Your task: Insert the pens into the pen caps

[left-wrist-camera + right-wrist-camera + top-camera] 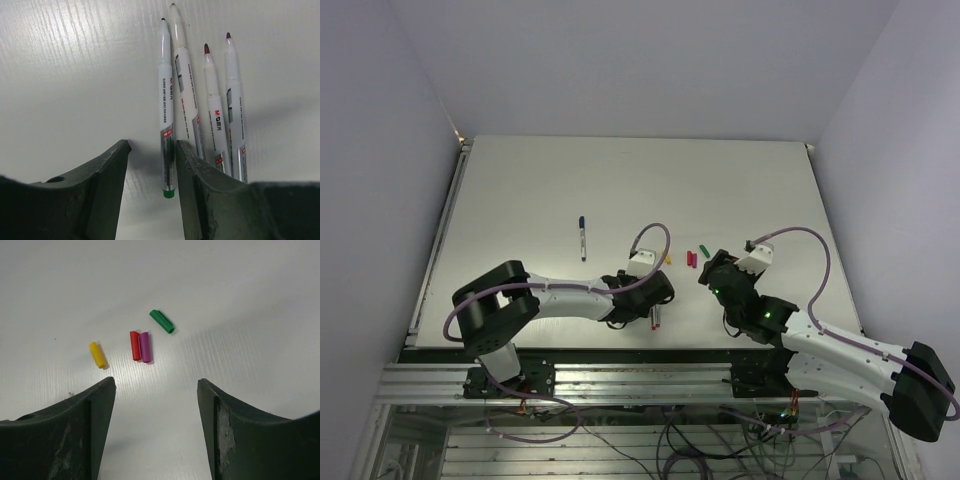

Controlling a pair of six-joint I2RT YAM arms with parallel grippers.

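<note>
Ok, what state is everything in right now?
left gripper: open, green-ended pen between jaws, ungripped
right gripper: open, empty
four pens: uncapped, lying side by side
fifth pen: blue-capped, lying apart
yellow cap: loose
red cap, magenta cap: loose, touching
green cap: loose

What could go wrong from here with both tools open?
The left tool straddles the thin whitish green-ended pen, whose whitish neighbour pen lies close beside it: closing may snag both. The stubby red plastic cap and stubby magenta plastic cap touch, so the right tool may knock one while picking the other.
</note>
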